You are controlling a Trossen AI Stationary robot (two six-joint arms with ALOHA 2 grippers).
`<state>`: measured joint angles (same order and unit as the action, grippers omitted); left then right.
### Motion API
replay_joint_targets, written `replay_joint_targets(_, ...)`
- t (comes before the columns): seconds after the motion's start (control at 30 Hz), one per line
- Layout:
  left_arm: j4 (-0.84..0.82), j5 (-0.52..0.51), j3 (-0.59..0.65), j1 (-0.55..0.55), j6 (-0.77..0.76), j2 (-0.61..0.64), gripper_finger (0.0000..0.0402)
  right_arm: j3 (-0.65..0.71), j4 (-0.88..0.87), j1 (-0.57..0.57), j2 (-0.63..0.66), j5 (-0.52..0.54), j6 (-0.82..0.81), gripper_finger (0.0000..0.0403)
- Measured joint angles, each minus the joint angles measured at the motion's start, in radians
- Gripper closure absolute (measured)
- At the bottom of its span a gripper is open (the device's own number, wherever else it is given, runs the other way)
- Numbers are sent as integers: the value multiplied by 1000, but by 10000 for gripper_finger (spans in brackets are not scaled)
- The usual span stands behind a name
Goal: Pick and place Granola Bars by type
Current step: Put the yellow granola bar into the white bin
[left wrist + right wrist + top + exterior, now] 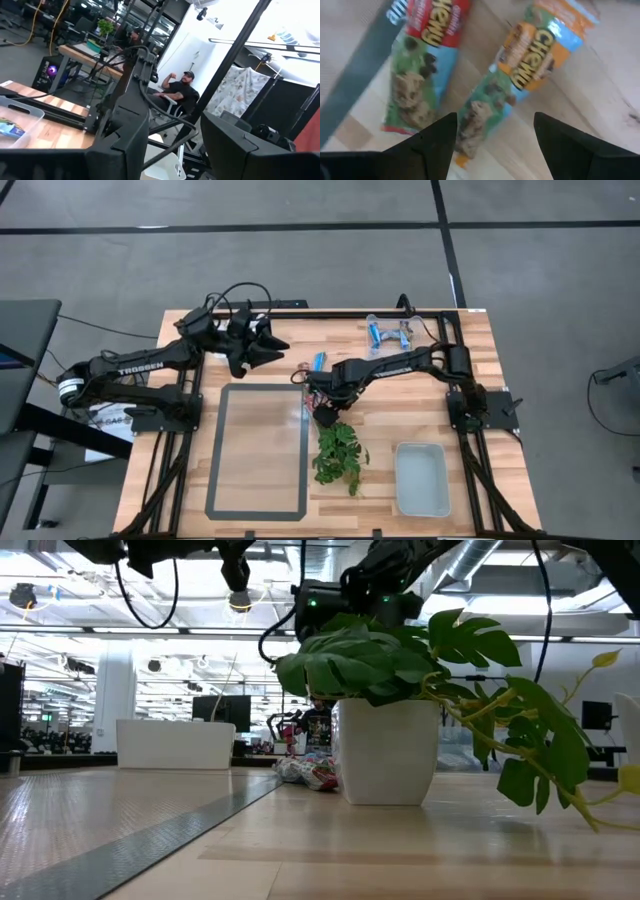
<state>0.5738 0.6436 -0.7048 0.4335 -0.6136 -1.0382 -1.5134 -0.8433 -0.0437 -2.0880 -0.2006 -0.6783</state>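
Note:
Two granola bars lie flat on the wood beside the grey mat's right edge [355,75]: a red-topped one [422,60] and an orange-topped one [522,75]. My right gripper [495,145] points down just above them, open, and the orange bar's lower end shows between its fingers, untouched. In the high view this gripper [318,402] hangs over the bars [326,418]. My left gripper [268,346] is raised at the far left, open, with nothing in it [180,150]. One blue bar [318,362] lies alone on the wood.
A potted plant [338,455] stands close to the right gripper on its near side, its white pot [385,750] next to the bars [310,772]. A white tray [422,478] sits near right. A clear box [390,332] with blue bars stands at the far edge. A person [180,90] sits beyond the table.

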Motion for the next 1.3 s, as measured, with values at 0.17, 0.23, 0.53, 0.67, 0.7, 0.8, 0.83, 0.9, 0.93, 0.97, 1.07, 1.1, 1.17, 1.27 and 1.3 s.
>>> replay_joint_targets(0.17, -8, -1, 0, -13, 0, 0, 229, 2, 17, -3, -26, 7, 6, 147)
replay_joint_targets(0.23, -18, -4, 0, -15, -1, 0, 229, -5, 55, -5, -38, 0, 6, 157)
replay_joint_targets(0.53, -27, -30, 0, -17, 0, 0, 229, 0, 59, -14, -38, -6, 24, 298)
replay_joint_targets(0.67, -34, -30, 0, -17, 0, 0, 229, -1, 79, -23, -37, -15, 24, 350)
replay_joint_targets(0.7, -35, -30, 0, -17, 0, 0, 229, -1, 81, -25, -35, -17, 24, 359)
replay_joint_targets(0.8, -46, -31, 0, -17, 1, 0, 229, -1, 88, -31, -20, -16, 24, 377)
replay_joint_targets(0.83, -52, -34, 0, -17, 1, 0, 229, -1, 94, -33, -14, -13, 24, 380)
replay_joint_targets(0.9, -69, -49, 0, -17, 1, 0, 229, 0, 92, -39, 3, -10, 24, 382)
replay_joint_targets(0.93, -82, -56, 0, -17, 2, 0, 229, -1, 106, -41, 12, -10, 23, 382)
replay_joint_targets(0.97, -95, -62, 0, -15, 4, 0, 229, -2, 111, -45, 23, -10, 24, 381)
replay_joint_targets(1.07, -127, -85, 0, -14, 5, 0, 229, -1, 132, -58, 63, -10, 22, 375)
replay_joint_targets(1.1, -139, -95, 0, -14, 5, 0, 229, -2, 142, -65, 77, -8, 17, 373)
replay_joint_targets(1.17, -154, -114, 0, -14, 3, 0, 229, -1, 153, -78, 110, 0, 13, 372)
replay_joint_targets(1.27, -186, -151, 0, -14, -10, 0, 228, -1, 191, -99, 167, 23, -2, 374)
replay_joint_targets(1.3, -195, -164, 0, -14, -15, 0, 229, -1, 208, -107, 185, 24, -3, 375)
